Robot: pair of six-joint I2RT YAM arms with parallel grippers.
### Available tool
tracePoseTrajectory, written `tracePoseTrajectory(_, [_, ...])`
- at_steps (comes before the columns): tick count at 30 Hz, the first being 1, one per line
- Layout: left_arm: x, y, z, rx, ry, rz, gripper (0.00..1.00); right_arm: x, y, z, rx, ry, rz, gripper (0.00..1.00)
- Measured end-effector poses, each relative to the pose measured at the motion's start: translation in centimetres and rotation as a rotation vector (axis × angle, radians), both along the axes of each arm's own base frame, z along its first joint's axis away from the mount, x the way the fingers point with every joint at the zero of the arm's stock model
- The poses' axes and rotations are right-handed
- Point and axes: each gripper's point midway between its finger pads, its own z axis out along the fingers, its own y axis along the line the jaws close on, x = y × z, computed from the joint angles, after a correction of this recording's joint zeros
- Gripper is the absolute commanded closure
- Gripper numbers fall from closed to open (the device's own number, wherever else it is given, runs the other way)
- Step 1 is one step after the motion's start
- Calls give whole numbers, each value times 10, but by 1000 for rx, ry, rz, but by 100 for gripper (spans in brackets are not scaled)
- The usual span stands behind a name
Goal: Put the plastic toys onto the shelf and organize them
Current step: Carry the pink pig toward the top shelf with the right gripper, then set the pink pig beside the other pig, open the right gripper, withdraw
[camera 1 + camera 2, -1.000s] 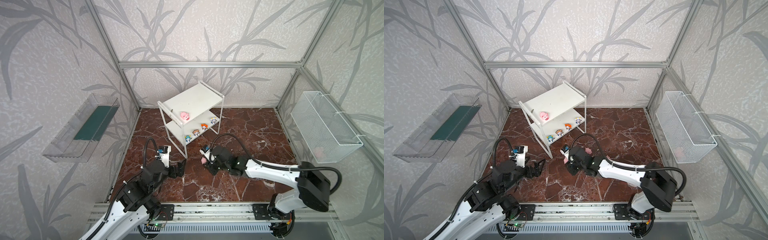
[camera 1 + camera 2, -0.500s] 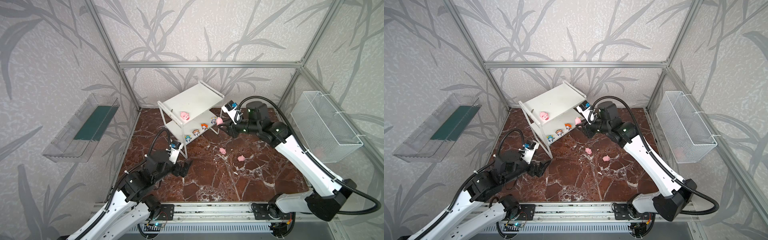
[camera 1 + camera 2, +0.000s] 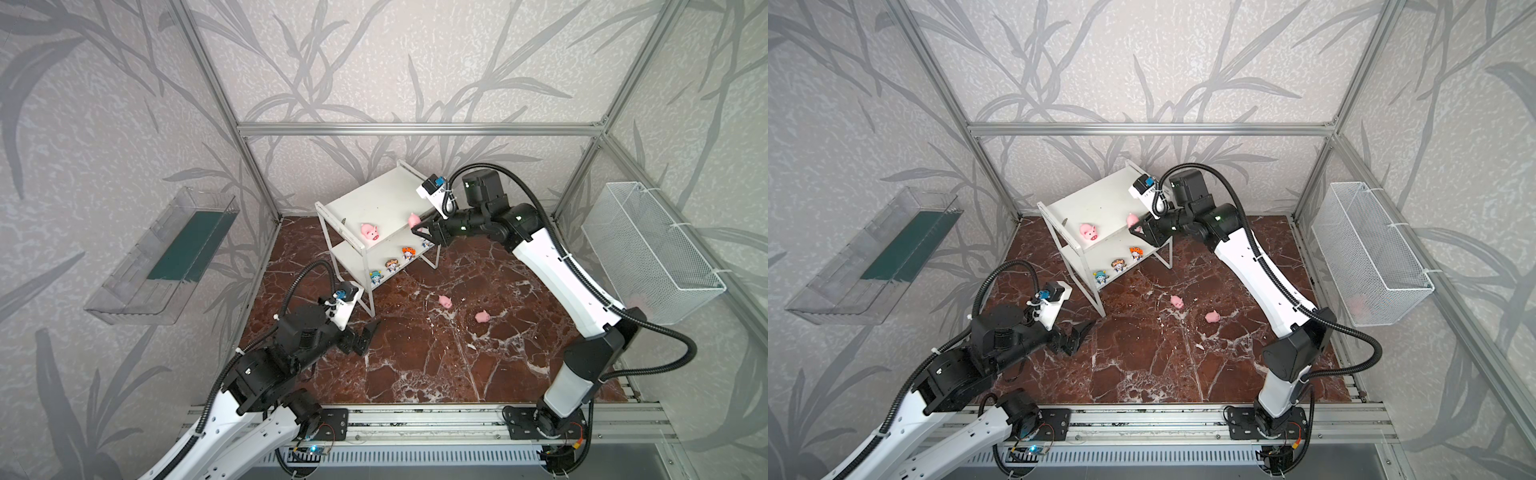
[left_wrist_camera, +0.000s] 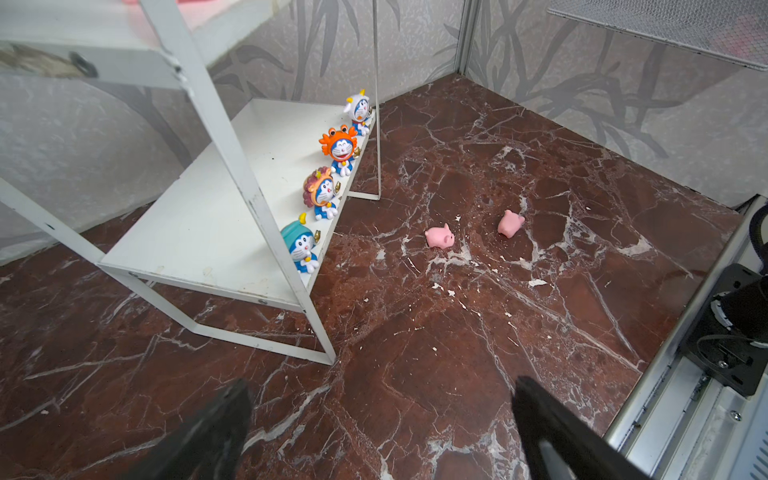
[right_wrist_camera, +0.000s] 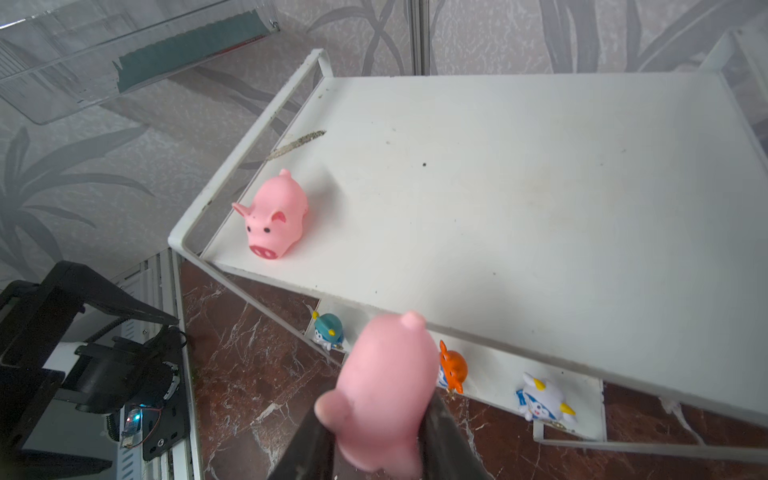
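Seemingly over shelf (image 5: 540,187): pig (image 5: 384,386), right jaws.

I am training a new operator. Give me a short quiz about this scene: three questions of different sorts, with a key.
1. True or false: the left gripper is shut.
2. How many toys lie on the marble floor? A) one B) two C) four
3. Fill in: the right gripper holds a pink ____ at the edge of the top board of the shelf.

Key:
1. False; its jaws stand wide open.
2. B: the floor pigs.
3. pig: the held pig.
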Motion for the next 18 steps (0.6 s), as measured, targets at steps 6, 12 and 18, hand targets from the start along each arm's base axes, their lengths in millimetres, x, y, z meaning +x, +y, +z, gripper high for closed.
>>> tracePoseTrajectory(6, [7, 5, 29, 1, -90, 27, 1, 5, 25, 8, -10, -7, 37, 67])
tracePoseTrajectory(12, [11, 2, 45, -8, -145, 20, 1, 15, 45, 9, -40, -17, 50, 67])
tracePoseTrajectory(18, [11, 2, 48, -15, -162, 18, 1, 24, 57, -5, -79, -11, 47, 66])
